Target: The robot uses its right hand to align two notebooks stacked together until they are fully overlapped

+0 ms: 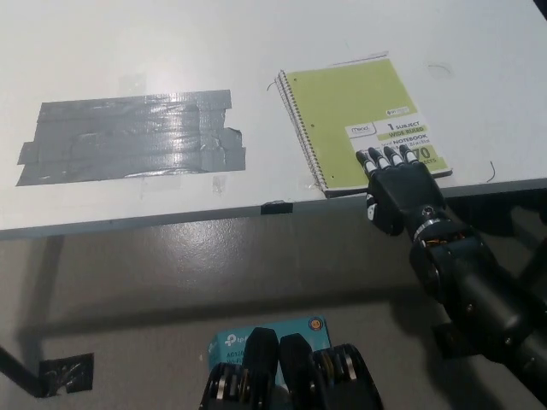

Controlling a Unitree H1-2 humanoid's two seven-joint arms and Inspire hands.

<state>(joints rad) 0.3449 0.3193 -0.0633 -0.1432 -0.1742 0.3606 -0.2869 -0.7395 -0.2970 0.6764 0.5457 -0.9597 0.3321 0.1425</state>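
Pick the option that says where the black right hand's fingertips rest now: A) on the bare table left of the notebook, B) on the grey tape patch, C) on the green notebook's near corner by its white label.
C: the right hand lays its fingertips on the green notebook beside the white label, far from the grey tape patch.

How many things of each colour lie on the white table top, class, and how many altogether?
Green: 1, the spiral notebook, with the right robot hand resting on its near edge; any second notebook beneath it cannot be made out.
Grey: 1, the patch of duct tape.
Black: 1, the small tape piece at the table edge.
Total: 3.
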